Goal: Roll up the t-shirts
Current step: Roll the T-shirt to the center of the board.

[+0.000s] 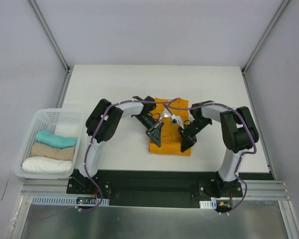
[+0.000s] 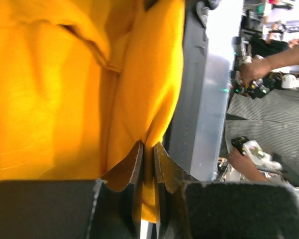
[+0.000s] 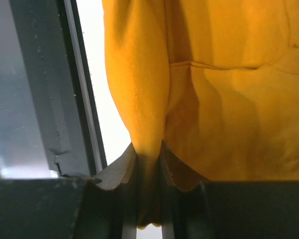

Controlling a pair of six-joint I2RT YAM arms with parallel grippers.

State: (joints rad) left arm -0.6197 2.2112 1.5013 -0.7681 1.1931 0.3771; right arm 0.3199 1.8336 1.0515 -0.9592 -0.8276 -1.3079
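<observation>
1. Mustard-orange fabric t-shirt (image 1: 170, 144), folded to a narrow rectangle, lies mid-way across the white table (image 1: 114, 89); long axis runs near-to-far.
2. Left gripper (image 2: 148, 147): jaws clamped on a fold at its near-left edge.
3. Right gripper (image 3: 148, 149): clamped on a near-right fold.

Top view is lit evenly from above and sharp; only soft shadows are cast on the tabletop (image 1: 114, 84). In wrist views the t-shirt (image 2: 50, 99) is oversaturated, near fabric blurred, tabletop blown out.

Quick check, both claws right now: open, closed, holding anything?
Left claw: closed, pinching a fold of the t-shirt.
Right claw: closed, pinching another fold of the t-shirt.
</observation>
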